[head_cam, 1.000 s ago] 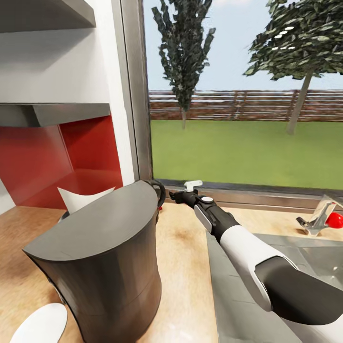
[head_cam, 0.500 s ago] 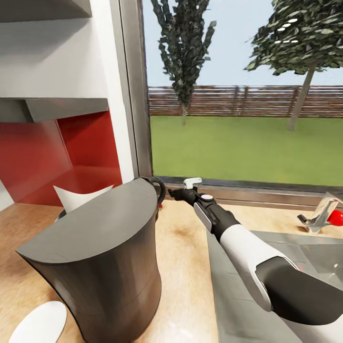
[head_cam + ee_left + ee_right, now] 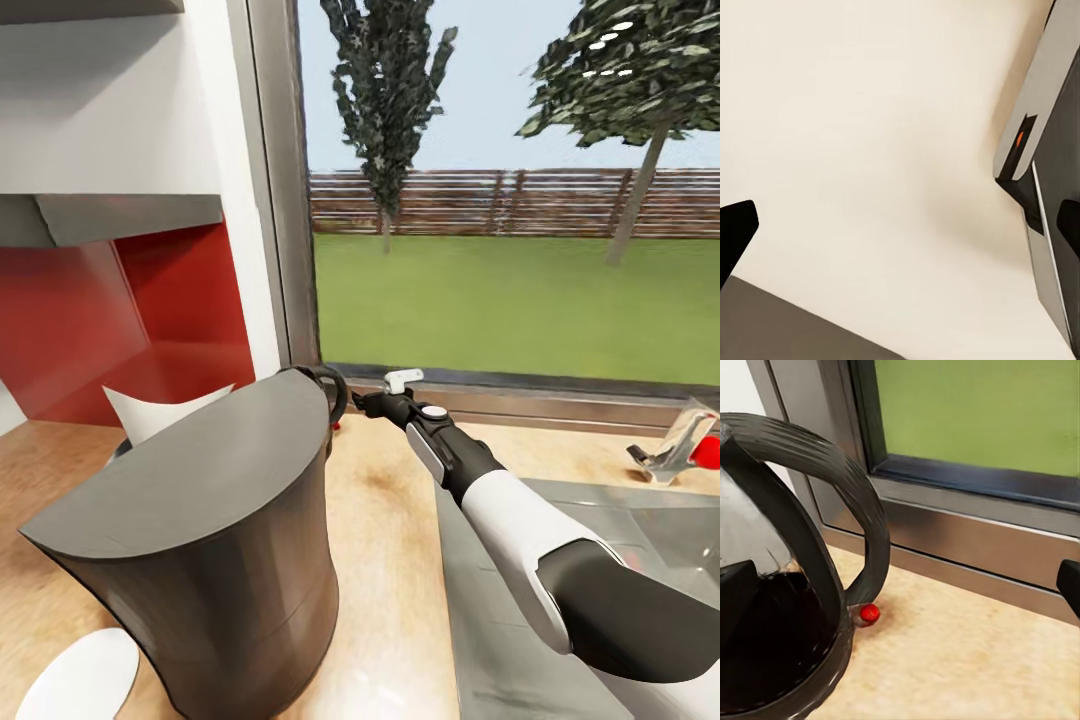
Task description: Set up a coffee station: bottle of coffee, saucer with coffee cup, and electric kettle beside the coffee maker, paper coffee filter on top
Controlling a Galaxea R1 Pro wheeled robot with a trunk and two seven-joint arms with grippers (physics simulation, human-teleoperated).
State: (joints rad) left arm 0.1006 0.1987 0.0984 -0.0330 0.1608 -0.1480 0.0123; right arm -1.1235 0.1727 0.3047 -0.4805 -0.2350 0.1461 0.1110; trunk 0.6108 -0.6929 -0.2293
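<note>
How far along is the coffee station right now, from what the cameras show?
Done: the coffee maker stands on the kitchen countertop, with the saucer beside it. In hand: the right gripper, open, reaches at the electric kettle handle behind the machine. Left: the paper coffee filter sits behind the machine, not on top; bottle and cup placement can't be confirmed.

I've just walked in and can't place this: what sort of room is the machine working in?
It looks like a home kitchen. A tall coffee maker stands on a wooden countertop, a steel sink with a tap sits beside it, and a big window faces a garden.
</note>
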